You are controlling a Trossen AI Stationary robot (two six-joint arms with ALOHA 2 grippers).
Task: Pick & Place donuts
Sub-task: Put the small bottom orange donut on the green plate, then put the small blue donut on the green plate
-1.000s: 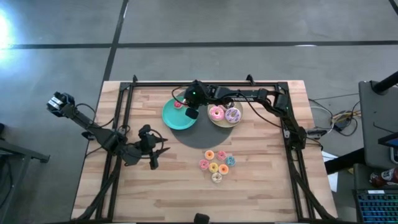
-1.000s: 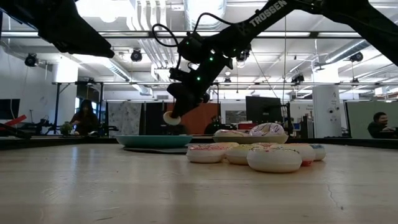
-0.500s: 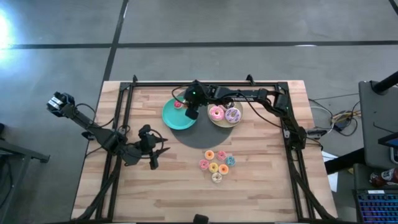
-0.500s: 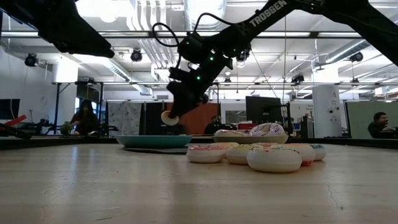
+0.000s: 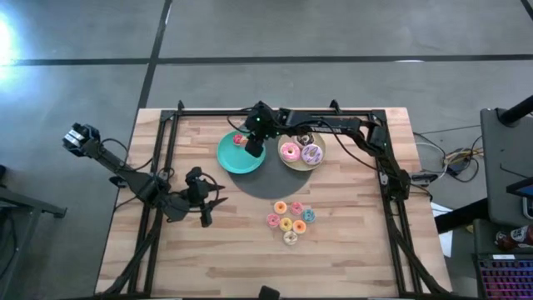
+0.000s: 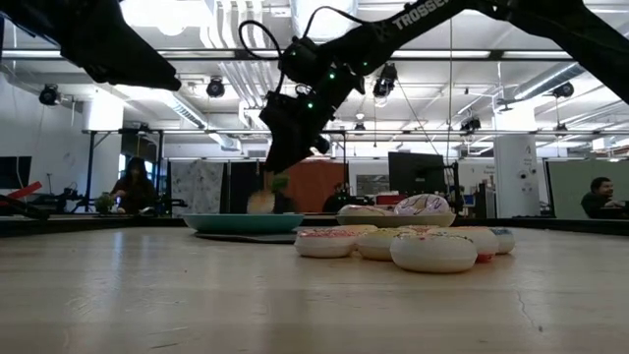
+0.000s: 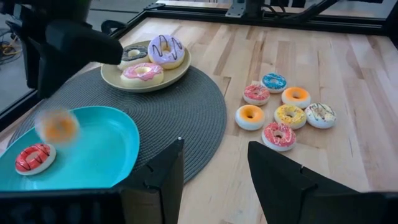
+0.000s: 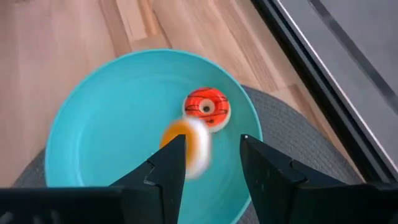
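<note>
Blurring below the right gripper (image 8: 208, 155), its parted fingers empty, an orange donut (image 8: 186, 142) is above the teal plate (image 8: 99, 130).

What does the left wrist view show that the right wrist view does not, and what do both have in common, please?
Only the left wrist view shows the beige plate with three larger donuts, the loose cluster of seven small donuts on the wood, and the left tool, open and holding nothing. Both wrist views show the right tool, its fingers apart directly above the plate. Both show the teal plate on the round grey mat, the red donut lying in it, and a blurred orange donut in the air over it, held by nothing.
</note>
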